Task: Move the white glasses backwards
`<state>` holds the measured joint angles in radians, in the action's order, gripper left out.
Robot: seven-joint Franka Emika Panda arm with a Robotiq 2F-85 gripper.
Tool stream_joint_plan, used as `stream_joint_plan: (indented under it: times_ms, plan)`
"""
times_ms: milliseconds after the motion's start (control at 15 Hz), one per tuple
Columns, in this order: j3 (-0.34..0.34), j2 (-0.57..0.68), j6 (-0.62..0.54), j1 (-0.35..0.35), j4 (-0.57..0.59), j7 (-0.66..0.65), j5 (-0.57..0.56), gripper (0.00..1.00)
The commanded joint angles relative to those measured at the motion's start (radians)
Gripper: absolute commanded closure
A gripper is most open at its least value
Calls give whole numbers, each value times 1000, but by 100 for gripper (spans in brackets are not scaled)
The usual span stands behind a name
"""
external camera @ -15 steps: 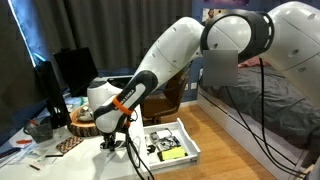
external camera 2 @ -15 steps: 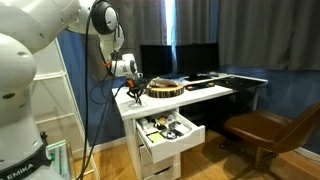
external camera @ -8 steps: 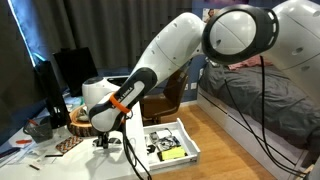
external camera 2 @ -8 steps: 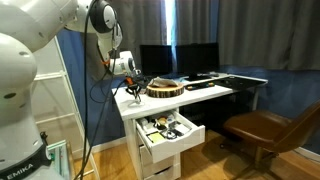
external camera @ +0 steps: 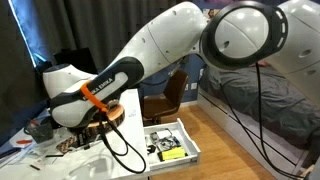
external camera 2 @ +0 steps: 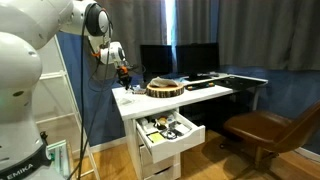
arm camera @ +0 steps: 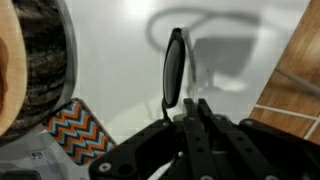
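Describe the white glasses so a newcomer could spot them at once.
In the wrist view, find the white desk with the round wooden slab at the left. Right of the slab, the pincer reaches in from below, and the white glasses stick out of its tip. They show as one slim dark oval lens seen nearly edge-on, unlike the flat zigzag-striped square on the desk.

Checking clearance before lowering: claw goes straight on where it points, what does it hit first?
Likely the bare white desk top, beside the round wooden slab. The dark-lensed white-framed glasses pinched in the claw stick out ahead, so they would touch first. Height is unclear.
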<state>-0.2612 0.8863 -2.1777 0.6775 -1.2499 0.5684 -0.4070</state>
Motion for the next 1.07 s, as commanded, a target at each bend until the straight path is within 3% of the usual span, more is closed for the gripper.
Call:
stream_joint_plan:
  times_ms: [0, 133, 400, 467, 600, 800, 1000]
  plan:
    - [0, 17, 38, 11, 46, 51, -2, 94]
    - [0, 50, 80, 25, 116, 109, -3, 94]
    - [1, 79, 85, 25, 152, 129, -6, 94]
    - [1, 81, 85, 26, 154, 130, -7, 98]
    - [-11, 117, 26, 33, 196, 175, -17, 98]
    - [-4, 187, -59, 77, 290, 298, -17, 98]
    - [-15, 270, -58, 111, 409, 438, -37, 98]
